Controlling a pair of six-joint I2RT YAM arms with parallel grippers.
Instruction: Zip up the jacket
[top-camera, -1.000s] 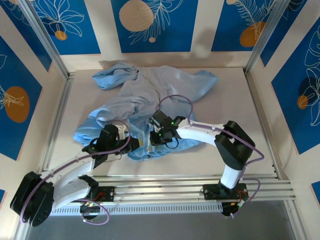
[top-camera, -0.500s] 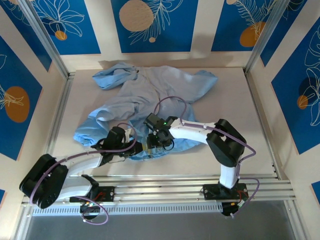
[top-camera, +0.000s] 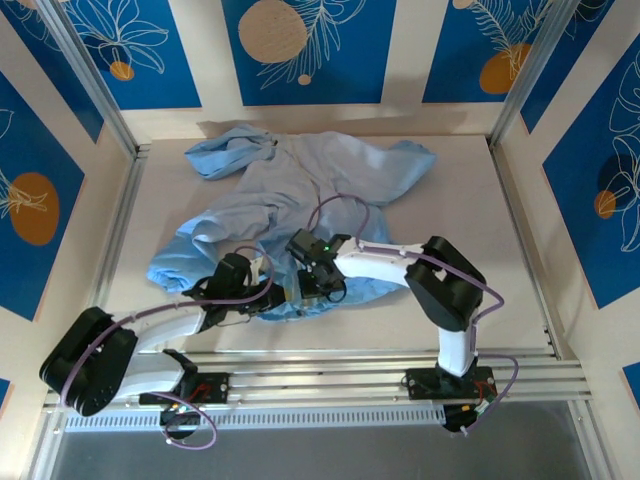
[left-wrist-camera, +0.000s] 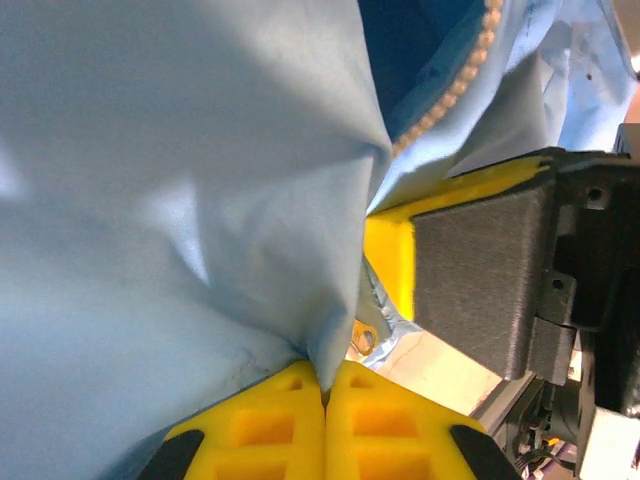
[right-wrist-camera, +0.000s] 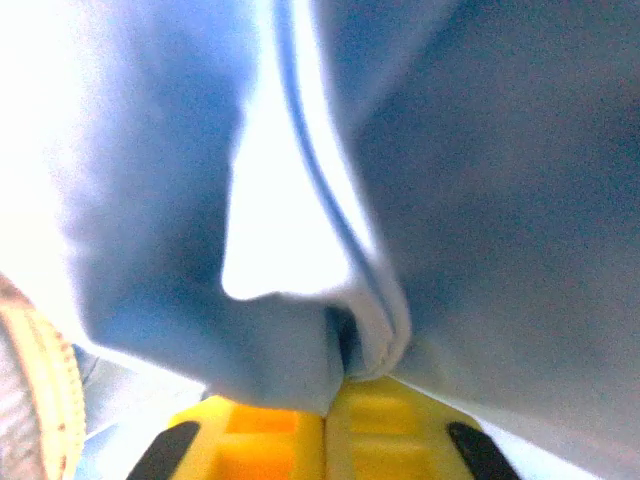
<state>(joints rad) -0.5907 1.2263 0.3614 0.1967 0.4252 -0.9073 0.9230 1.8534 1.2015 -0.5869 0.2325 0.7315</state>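
Left wrist: left pincer (left-wrist-camera: 325, 388) clamps jacket (left-wrist-camera: 150, 200) fold; zipper teeth (left-wrist-camera: 452, 93) above.

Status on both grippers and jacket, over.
Left gripper shut on jacket. Right gripper shut on jacket. Jacket crumpled, zipper edge open. No obstruction seen.

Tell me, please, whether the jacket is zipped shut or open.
Open where visible: the jacket lies rumpled, and a bare row of zipper teeth runs unjoined along one fabric edge.
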